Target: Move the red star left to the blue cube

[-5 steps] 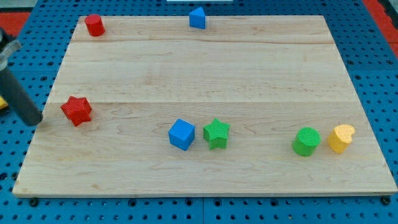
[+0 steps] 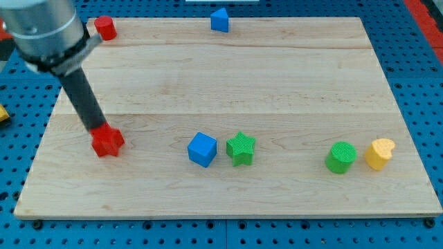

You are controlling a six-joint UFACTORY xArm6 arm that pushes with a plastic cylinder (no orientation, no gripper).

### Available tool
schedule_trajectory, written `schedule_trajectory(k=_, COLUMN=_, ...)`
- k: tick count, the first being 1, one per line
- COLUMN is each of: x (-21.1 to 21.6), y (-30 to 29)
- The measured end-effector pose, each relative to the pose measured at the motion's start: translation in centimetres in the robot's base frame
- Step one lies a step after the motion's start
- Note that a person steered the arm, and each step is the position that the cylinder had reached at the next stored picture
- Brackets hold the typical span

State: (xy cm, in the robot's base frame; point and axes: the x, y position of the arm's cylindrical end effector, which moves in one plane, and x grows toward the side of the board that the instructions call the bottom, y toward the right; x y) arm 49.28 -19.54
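The red star (image 2: 108, 142) lies on the wooden board (image 2: 228, 83) at the view's lower left. My tip (image 2: 97, 129) touches the star's upper left edge, and the dark rod slants up to the view's top left. The blue cube (image 2: 202, 149) sits to the star's right, near the board's lower middle, well apart from it. The green star (image 2: 241, 148) stands right beside the cube on its right.
A red cylinder (image 2: 104, 28) is at the top left corner. A blue pointed block (image 2: 219, 20) is at the top edge. A green cylinder (image 2: 340, 157) and a yellow heart (image 2: 379, 153) sit at the lower right.
My tip has swept right from off the board's left edge onto the red star. The star has slid right and a little down toward the blue cube.
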Motion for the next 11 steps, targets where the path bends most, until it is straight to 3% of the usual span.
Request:
schedule_trajectory(k=2, x=-5.9, y=-0.7)
schedule_trajectory(k=4, x=-5.9, y=-1.3)
schedule_trajectory(k=8, x=-5.6, y=32.2)
schedule_trajectory(k=9, x=-5.6, y=35.3)
schedule_trajectory(k=11, x=-5.6, y=36.4)
